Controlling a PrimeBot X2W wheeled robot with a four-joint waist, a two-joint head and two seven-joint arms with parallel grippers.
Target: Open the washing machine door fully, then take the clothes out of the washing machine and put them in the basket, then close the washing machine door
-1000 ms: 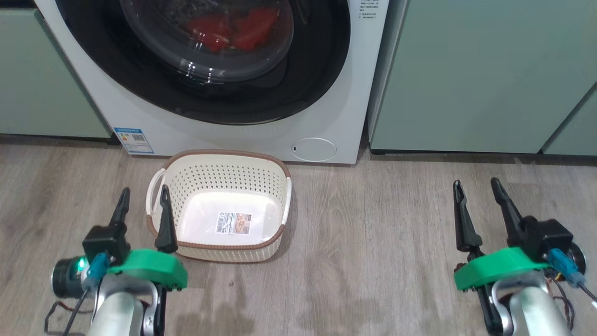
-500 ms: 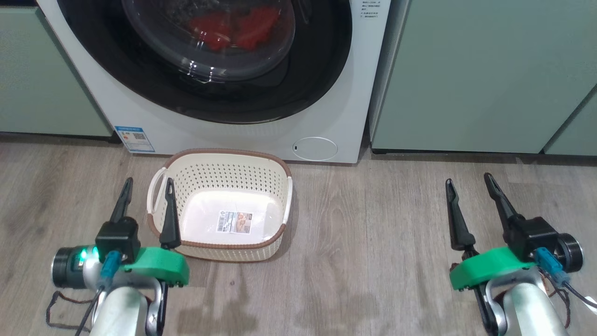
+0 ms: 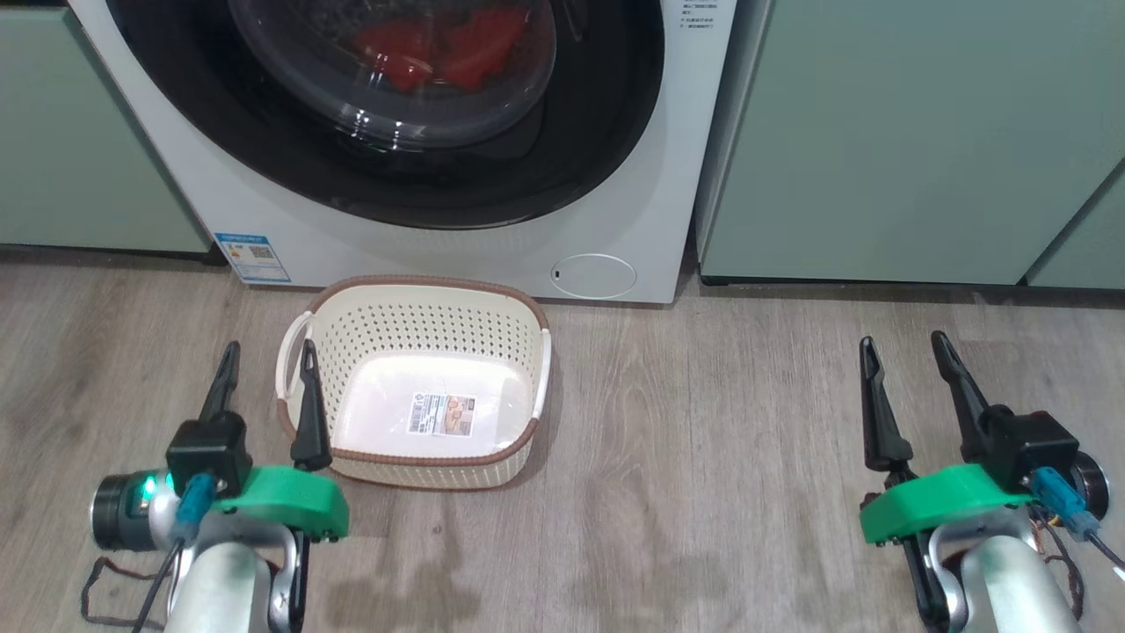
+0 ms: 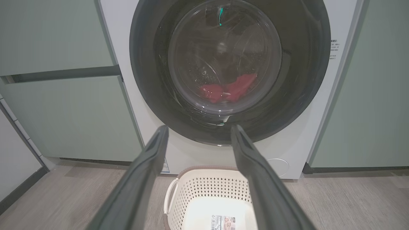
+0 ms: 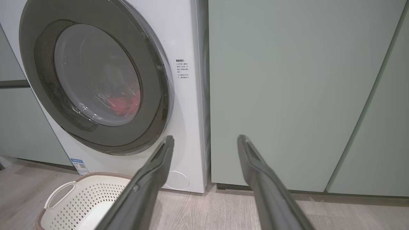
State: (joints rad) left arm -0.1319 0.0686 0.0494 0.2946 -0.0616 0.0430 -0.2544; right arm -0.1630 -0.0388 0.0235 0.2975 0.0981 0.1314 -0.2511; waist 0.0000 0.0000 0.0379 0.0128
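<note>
My left claw [image 3: 269,345] and right claw [image 3: 903,338] both stand spread wide and hold nothing, low in front of the washing machine [image 3: 633,202]. Its door [image 3: 606,123] is shut. The red clothes [image 3: 439,48] lie inside the machine behind the window, and the empty basket [image 3: 422,283] sits on the floor [image 3: 703,440] just in front of the machine. Opening comes first. I'd raise one claw to the door's black rim and hook its free edge, which I cannot pick out. Then I'd swing it wide, clear of the basket.
</note>
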